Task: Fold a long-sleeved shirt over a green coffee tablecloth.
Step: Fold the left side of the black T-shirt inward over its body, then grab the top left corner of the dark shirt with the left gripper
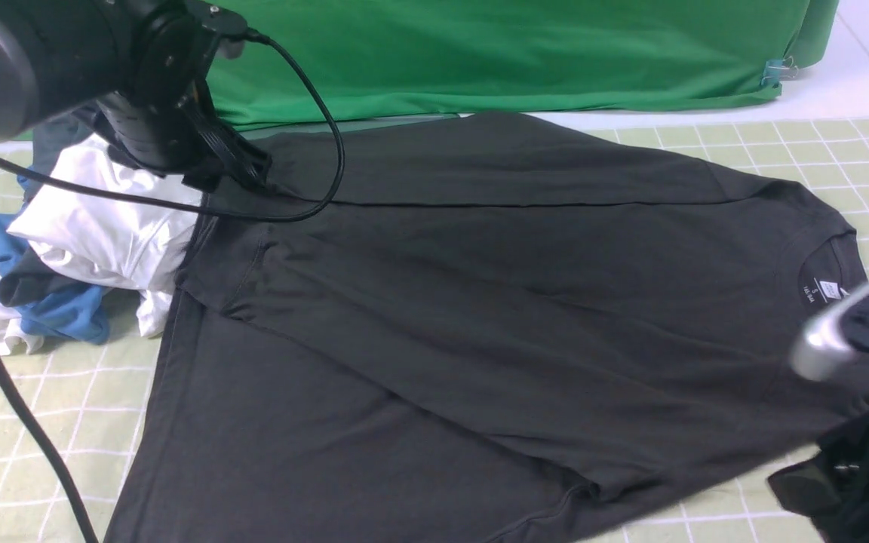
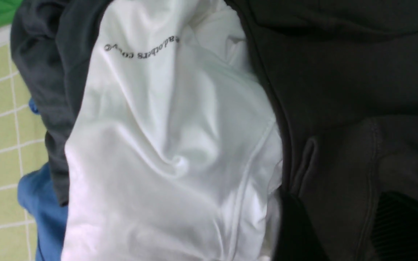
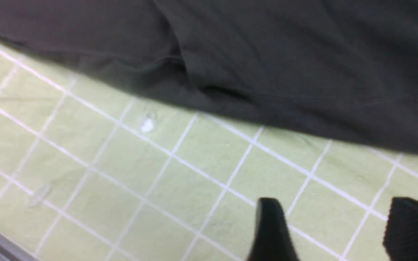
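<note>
I see the long-sleeved shirt (image 1: pixel 480 302) lying spread on the green coffee tablecloth (image 1: pixel 781 151), collar toward my right arm, hem toward the left, one sleeve laid across the body. The left gripper (image 1: pixel 234 170) hovers over the shirt's far hem corner, beside the pile of white and blue garments (image 1: pixel 95 226), jaws apart and nothing pinched as far as I can make out. The right gripper (image 3: pixel 332 232) hangs over bare tablecloth just off the shirt's near edge, jaws apart, empty. I judge the cotton soft, light and limp: it will sag and drag, so I would pinch doubled layers at hem corner and shoulder seam, lifting both ends together
</note>
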`<control>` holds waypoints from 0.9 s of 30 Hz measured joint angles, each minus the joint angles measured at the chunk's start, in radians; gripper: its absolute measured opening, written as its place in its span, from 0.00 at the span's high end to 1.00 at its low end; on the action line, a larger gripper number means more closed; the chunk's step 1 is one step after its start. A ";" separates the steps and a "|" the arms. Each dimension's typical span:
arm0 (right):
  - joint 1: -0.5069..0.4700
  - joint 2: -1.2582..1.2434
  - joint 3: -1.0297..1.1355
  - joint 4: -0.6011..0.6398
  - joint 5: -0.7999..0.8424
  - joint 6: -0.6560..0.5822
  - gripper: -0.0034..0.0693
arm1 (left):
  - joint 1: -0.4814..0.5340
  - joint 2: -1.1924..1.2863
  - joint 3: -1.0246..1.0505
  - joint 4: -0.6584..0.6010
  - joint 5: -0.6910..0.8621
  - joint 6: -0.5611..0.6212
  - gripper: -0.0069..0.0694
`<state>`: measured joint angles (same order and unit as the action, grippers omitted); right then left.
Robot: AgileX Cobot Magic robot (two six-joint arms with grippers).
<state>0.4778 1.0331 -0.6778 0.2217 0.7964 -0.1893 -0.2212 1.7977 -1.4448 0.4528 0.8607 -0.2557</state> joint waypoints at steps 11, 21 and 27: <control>0.000 0.376 -0.085 0.000 -0.086 -0.095 0.33 | 0.001 -0.109 0.030 -0.229 0.178 0.051 0.80; 0.043 0.541 -0.117 -0.004 -0.168 -0.162 0.33 | 0.001 -0.479 0.368 -0.442 0.052 0.076 0.91; 0.060 0.608 -0.120 -0.006 -0.230 -0.164 0.34 | 0.001 -0.614 0.567 -0.453 0.000 0.076 0.91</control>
<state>0.5380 1.6415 -0.7981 0.2157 0.5659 -0.3529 -0.2205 1.1836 -0.8782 0.0000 0.8611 -0.1802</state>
